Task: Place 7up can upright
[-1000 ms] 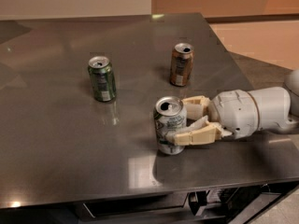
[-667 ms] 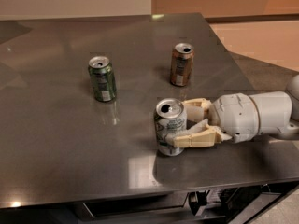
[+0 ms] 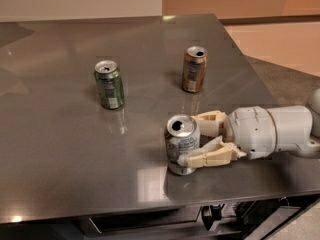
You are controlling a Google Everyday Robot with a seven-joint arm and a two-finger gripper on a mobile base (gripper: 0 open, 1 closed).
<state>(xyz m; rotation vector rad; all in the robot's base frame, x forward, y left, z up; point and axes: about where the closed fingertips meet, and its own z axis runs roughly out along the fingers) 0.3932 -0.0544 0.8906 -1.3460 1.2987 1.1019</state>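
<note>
The 7up can [image 3: 181,145], silver-white with green patches, stands upright on the steel table [image 3: 75,159] near its front edge. My gripper [image 3: 190,140] reaches in from the right, level with the table. Its cream fingers [image 3: 207,157] straddle the can, one along the can's near side and one behind its far side, opening away from it. The white wrist [image 3: 255,131] lies low over the table to the right of the can.
A dark green can [image 3: 109,84] stands upright at the middle left. A brown-orange can [image 3: 194,69] stands upright behind the gripper. The table's right edge [image 3: 260,79] runs close by the arm, and the front edge is just below the 7up can.
The gripper and the 7up can have barely shifted. The can stays upright between the fingers. The other two cans have not moved.
</note>
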